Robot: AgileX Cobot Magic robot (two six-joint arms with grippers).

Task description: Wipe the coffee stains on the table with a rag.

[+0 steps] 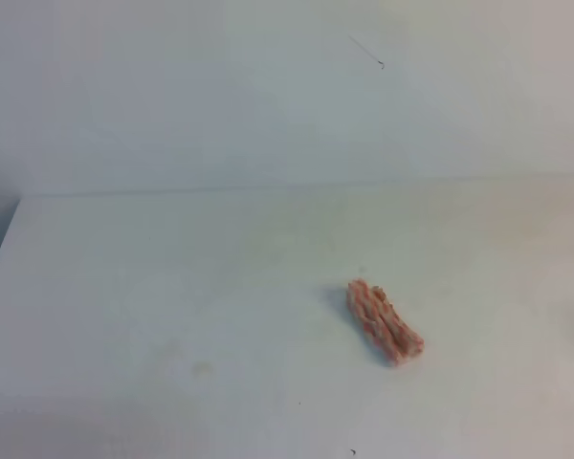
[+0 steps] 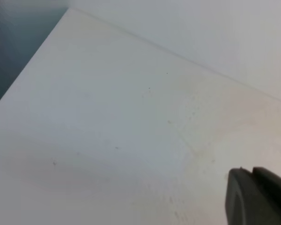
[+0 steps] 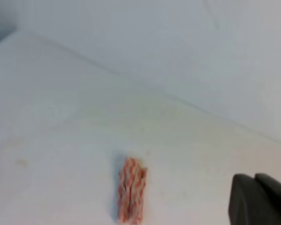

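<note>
Rag (image 1: 385, 321) lies alone on the white tabletop (image 1: 172, 287), a bunched oblong of pink-red and white ridges, slanted with one end toward the back wall (image 1: 268, 96) and the other toward the front edge. Well to the left of the rag and nearer the front, a faint tan smudge (image 1: 203, 367) marks the surface; whether it is the coffee stain is hard to tell. Right gripper (image 3: 260, 199) shows only as a dark corner off to the rag's right, touching nothing I can see. Left gripper (image 2: 257, 197) is likewise a dark edge over bare tabletop. I cannot tell how far either is open.
</note>
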